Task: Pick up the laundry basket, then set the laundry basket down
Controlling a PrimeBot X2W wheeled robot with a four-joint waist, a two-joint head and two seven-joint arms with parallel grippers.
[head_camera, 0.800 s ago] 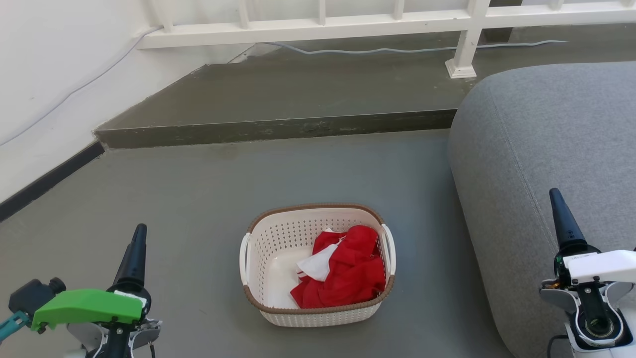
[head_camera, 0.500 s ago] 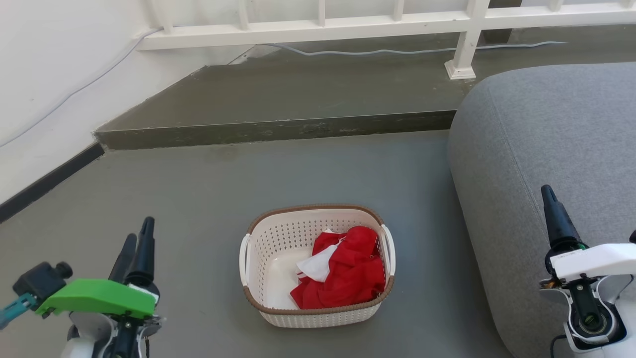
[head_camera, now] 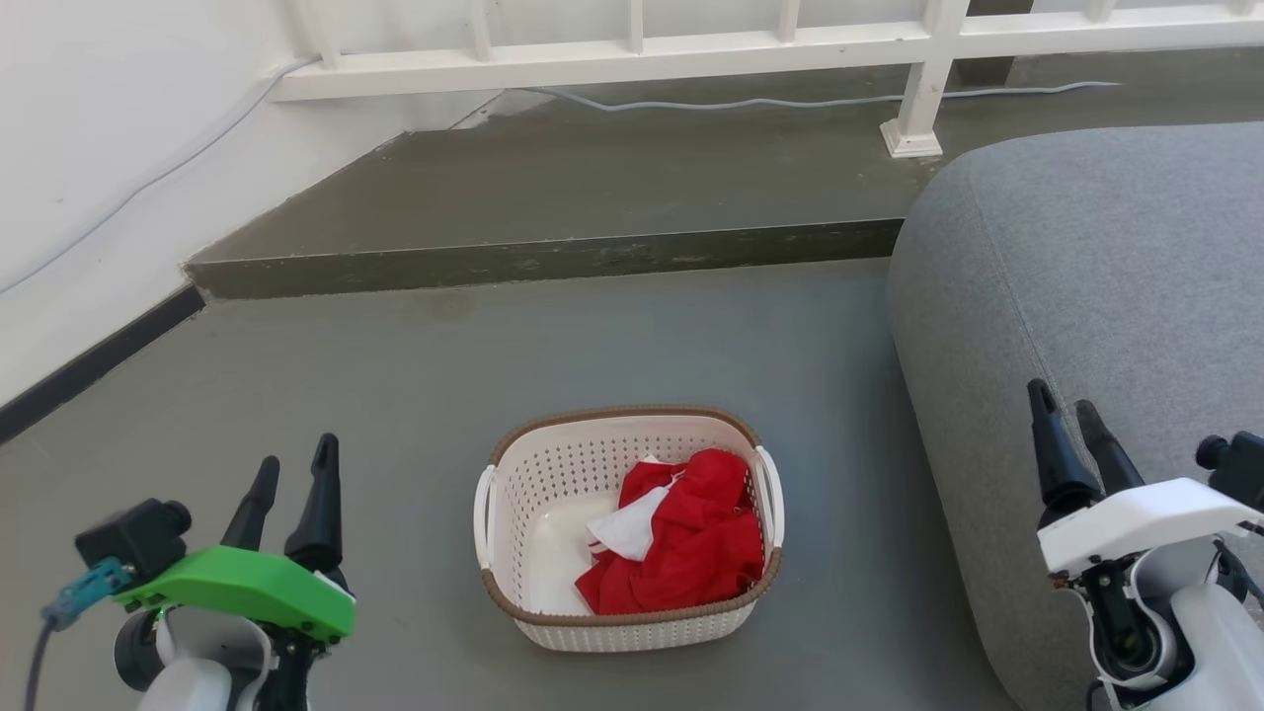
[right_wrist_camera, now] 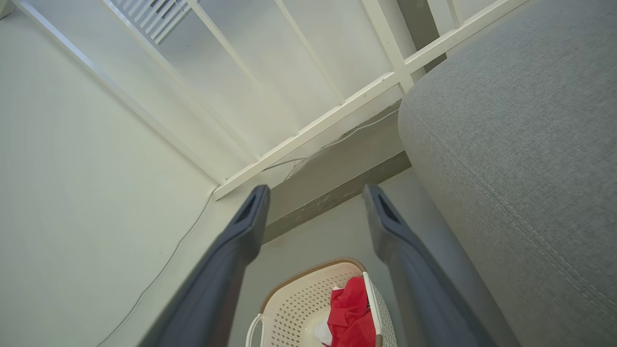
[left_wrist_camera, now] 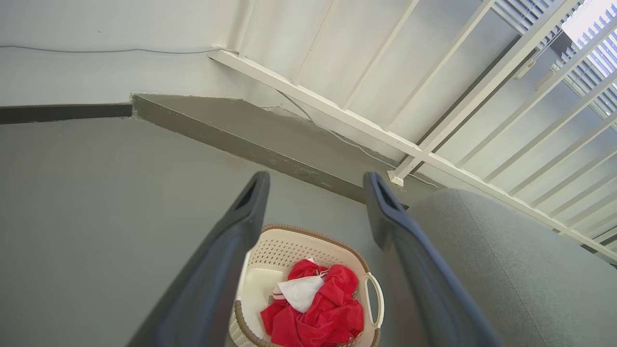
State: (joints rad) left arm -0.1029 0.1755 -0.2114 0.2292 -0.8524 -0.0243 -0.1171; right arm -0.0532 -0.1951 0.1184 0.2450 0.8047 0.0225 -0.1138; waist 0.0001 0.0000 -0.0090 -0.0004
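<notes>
1. The laundry basket (head_camera: pixel 578 469) stands upright on the grey floor (head_camera: pixel 395 395), well in front of the raised step (head_camera: pixel 543 259) and near the edge of the grey upholstered seat (head_camera: pixel 1086 276).
2. The left gripper (head_camera: pixel 294 456) hangs off the basket's left side and the right gripper (head_camera: pixel 1061 397) off its right side, in front of the seat. Both are well apart from the basket, which lies between them.
3. Both grippers are spread with nothing between the fingers. Neither touches the white loop handles (head_camera: pixel 773 509).
4. A crumpled red garment (head_camera: pixel 691 543) with a white piece (head_camera: pixel 627 528) on it fills the basket's right half and hides the bottom there. I cannot tell whether these are one item or two.
5. In the left wrist view the basket (left_wrist_camera: pixel 289 248) sits low between the spread fingers of the left gripper (left_wrist_camera: pixel 315 177). Its near-left corner is behind one finger, and its near end is cut off by the bottom edge.
6. In the right wrist view the far part of the basket (right_wrist_camera: pixel 299 308) shows below the right gripper (right_wrist_camera: pixel 314 189), with the rest cut off at the bottom edge.
7. The head view gives the whole brown rim and both handles. The wrist views add the white railing (left_wrist_camera: pixel 434 144) rising high above the step, and the left one a slatted window (left_wrist_camera: pixel 593 43).
</notes>
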